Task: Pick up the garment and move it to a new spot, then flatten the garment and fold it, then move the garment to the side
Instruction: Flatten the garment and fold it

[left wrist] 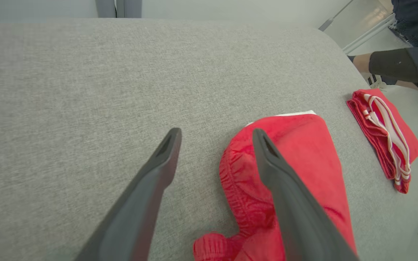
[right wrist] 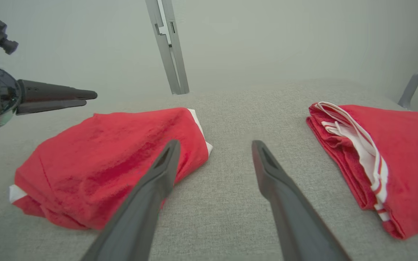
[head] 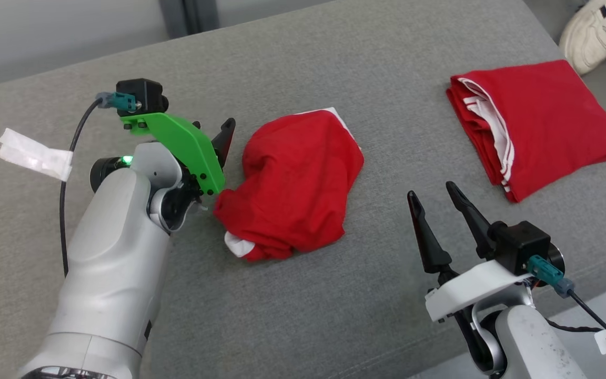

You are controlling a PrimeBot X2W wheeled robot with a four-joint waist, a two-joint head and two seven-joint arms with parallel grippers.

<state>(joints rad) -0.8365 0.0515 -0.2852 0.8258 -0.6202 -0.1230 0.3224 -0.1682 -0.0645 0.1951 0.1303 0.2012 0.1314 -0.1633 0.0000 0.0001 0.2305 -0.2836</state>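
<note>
Red garment (head: 292,184) just beside left fingers (head: 225,138) (spread)

The red garment (head: 292,184) is soft, matt cloth, puckered at its waistband (left wrist: 230,174). The grey upholstered surface (head: 334,63) is coarse woven fabric. The left gripper (left wrist: 216,135) has matt dark plastic fingers (left wrist: 151,188) and a smooth green plastic bracket (head: 187,147).

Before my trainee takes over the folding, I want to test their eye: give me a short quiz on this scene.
1. True or false: the left gripper stands open near the crumpled red garment.
2. Which lies nearer the white sneaker? A) folded red garment B) crumpled red garment
3. What does the right gripper hold?
Key: 1 true; 2 A; 3 nothing, it is open.
</note>
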